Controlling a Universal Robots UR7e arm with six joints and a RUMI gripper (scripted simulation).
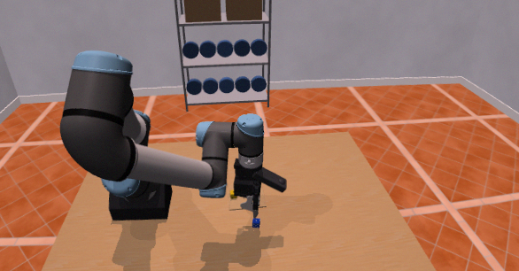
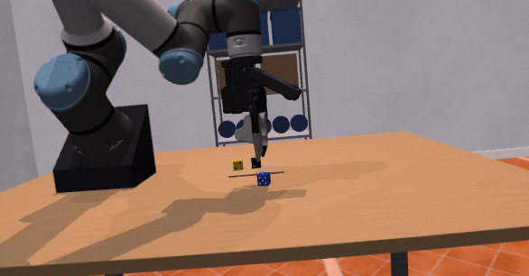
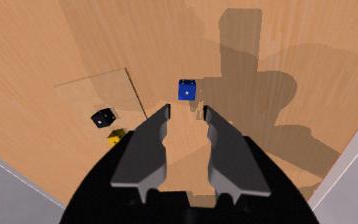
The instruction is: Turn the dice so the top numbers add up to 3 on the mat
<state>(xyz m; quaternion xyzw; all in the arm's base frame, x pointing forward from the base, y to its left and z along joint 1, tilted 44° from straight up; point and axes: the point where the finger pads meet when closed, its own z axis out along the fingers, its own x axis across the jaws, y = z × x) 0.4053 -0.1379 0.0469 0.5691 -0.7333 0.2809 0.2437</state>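
Three small dice lie on the wooden table. The blue die (image 3: 186, 89) lies just ahead of my fingertips, and the face turned to the wrist camera shows a single pip; it also shows in the top and exterior views (image 1: 256, 222) (image 2: 264, 179). The black die (image 3: 103, 118) (image 2: 255, 162) and the yellow die (image 3: 116, 137) (image 2: 237, 164) lie close together to the left. The mat (image 3: 97, 95) (image 2: 255, 174) is a faint, thin sheet marked by a dark edge line. The black and yellow dice lie on its side of that line and the blue die lies outside it. My gripper (image 3: 187, 105) (image 2: 261, 151) hangs above the table, narrowly open and empty.
The robot base (image 2: 106, 147) stands on the table's left side. A metal shelf (image 1: 223, 41) with boxes and dark round objects stands behind the table. The table's edge (image 3: 352, 145) runs along the right of the wrist view.
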